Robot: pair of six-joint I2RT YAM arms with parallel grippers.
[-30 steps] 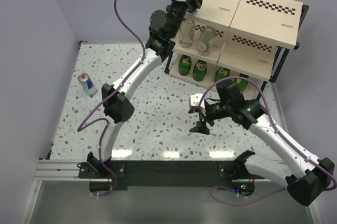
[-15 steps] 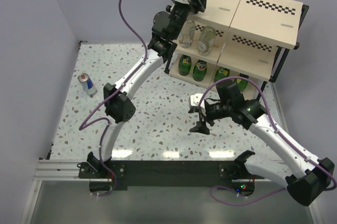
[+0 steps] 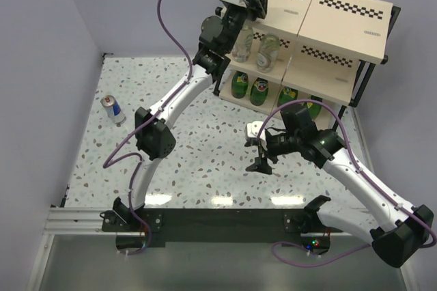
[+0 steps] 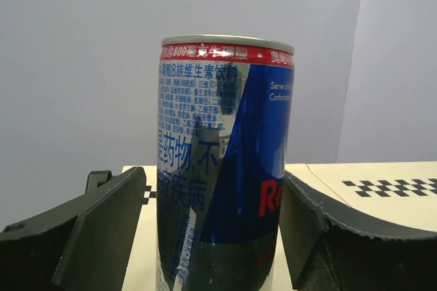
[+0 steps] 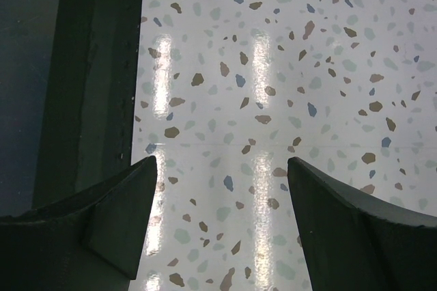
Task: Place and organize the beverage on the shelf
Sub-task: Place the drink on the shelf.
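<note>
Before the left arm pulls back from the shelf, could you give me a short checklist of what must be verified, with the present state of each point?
1. Can stands upright on the shelf's top board: ok.
2. Left pincer is open, with a clear gap at one finger: ok.
3. The other finger is off the can: cannot tell, it sits very close.
4. Right pincer is open and empty above the table: ok.
5. Second can stands upright on the table, nothing beside it: ok.
</note>
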